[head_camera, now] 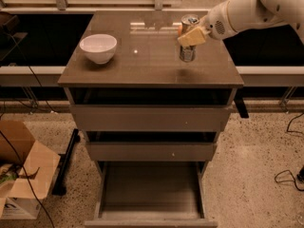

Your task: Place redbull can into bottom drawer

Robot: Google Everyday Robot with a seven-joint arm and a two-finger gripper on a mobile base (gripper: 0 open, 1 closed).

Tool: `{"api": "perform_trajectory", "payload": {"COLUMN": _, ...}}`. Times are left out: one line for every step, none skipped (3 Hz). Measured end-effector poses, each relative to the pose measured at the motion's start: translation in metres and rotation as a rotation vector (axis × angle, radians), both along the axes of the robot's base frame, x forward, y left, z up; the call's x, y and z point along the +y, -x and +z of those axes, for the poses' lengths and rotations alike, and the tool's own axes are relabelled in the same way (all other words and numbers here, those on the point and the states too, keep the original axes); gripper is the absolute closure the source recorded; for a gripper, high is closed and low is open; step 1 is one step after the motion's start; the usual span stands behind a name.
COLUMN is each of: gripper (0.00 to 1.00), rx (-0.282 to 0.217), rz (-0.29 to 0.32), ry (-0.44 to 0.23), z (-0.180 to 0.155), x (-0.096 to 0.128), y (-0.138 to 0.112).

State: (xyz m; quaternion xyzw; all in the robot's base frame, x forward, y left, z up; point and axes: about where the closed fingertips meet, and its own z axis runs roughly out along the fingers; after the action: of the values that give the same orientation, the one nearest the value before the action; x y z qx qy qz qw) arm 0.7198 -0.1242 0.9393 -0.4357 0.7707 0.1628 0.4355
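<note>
One tan finger (193, 36) of the gripper (190, 37) crosses the middle of the redbull can (187, 54) and hides its label; the other finger is behind the can, out of sight. The claw looks clamped onto the can, which is held upright in the air above the right of the cabinet top (142, 68). A sliver of something orange shows just beside the can's upper left edge, mostly covered. The white arm (247, 11) reaches in over the cabinet's right side and is cut off at the upper right corner.

A white bowl (98, 47) sits on the cabinet's left side, well apart from the can. The bottom drawer (151, 186) is pulled far out from the cabinet, its floor bare and its front cut off at the lower edge. The two drawers above it are open a little.

Left of the cabinet, a cardboard box (21, 167) lies open on the speckled floor (256, 160). Right of it, dark cables (287, 175) trail across the floor.
</note>
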Motion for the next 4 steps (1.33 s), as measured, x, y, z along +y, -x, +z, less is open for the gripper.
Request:
{"api": "perform_trajectory", "payload": {"gripper": 1.00, "rx": 0.015, "rz": 0.178, "ry": -0.032, "z": -0.008, "x": 0.037, "y": 0.055}}
{"api": "perform_trajectory", "payload": {"gripper": 1.00, "rx": 0.043, "rz": 0.348, "ry": -0.069, "z": -0.031, "x": 0.054, "y": 0.116}}
{"api": "perform_trajectory", "payload": {"gripper": 1.00, "rx": 0.142, "rz": 0.410, "ry": -0.112, "z": -0.080, "x": 0.047, "y": 0.173}}
{"api": "perform_trajectory", "payload": {"gripper": 1.00, "rx": 0.309, "rz": 0.335, "ry": -0.143, "z": -0.157, "x": 0.033, "y": 0.206}}
